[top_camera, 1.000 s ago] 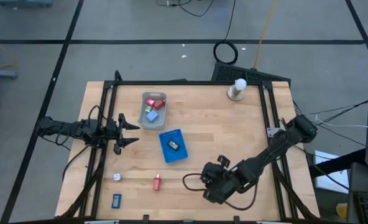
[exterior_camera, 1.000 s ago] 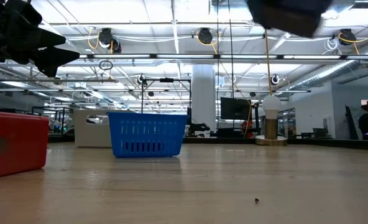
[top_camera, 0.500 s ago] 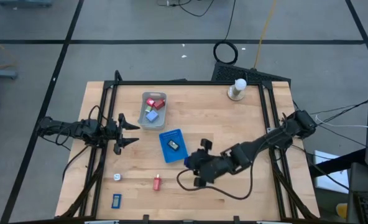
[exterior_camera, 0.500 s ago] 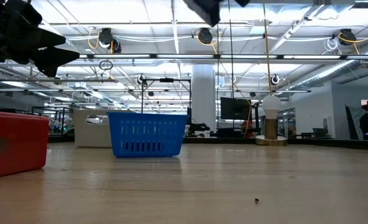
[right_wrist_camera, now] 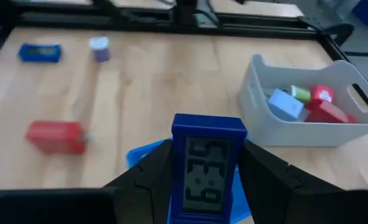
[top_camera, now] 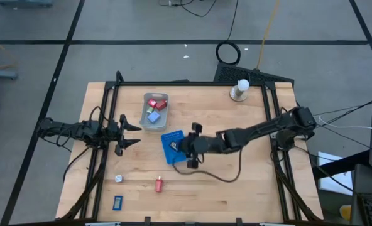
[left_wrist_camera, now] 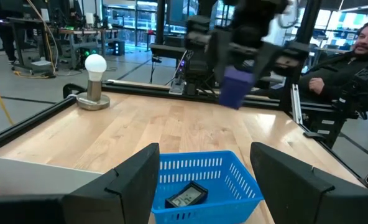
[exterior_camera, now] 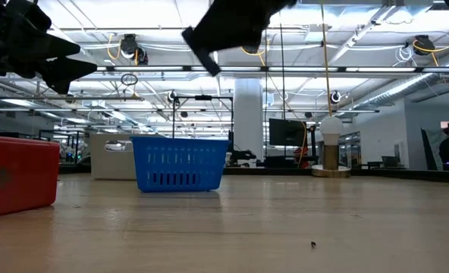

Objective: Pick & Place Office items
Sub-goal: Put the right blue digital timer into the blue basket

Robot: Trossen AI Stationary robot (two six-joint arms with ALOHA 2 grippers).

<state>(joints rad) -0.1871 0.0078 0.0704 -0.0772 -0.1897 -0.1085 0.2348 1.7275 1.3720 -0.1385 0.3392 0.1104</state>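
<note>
My right gripper (top_camera: 190,148) hangs over the right edge of the blue basket (top_camera: 173,147), shut on a small dark blue office item with a grey display (right_wrist_camera: 204,169). The left wrist view shows this item (left_wrist_camera: 236,87) in the air beyond the basket. A black display piece (left_wrist_camera: 185,198) lies inside the basket. The grey tray (top_camera: 154,111) holds red, pale blue and green pieces. A red piece (top_camera: 159,184), a white one (top_camera: 118,178) and a blue one (top_camera: 117,202) lie on the table near its front left. My left gripper (top_camera: 133,134) waits open at the left edge. My right gripper pinches the dark blue item between its two fingers, one on each narrow side (right_wrist_camera: 176,163). The fingers slant down, coming from the table's right. The item is lifted clear, upright in the hold, with its display facing back at the wrist.
A white knob on a round base (top_camera: 239,91) stands at the far right corner. Black rails (top_camera: 186,83) frame the table. Bare wood lies right of the basket and along the near right.
My right gripper has carried the dark blue item from the table's near right toward the far left, to the blue basket, staying high. Its wrist has rolled and tipped on the way. The fingers have stayed shut on the item.
</note>
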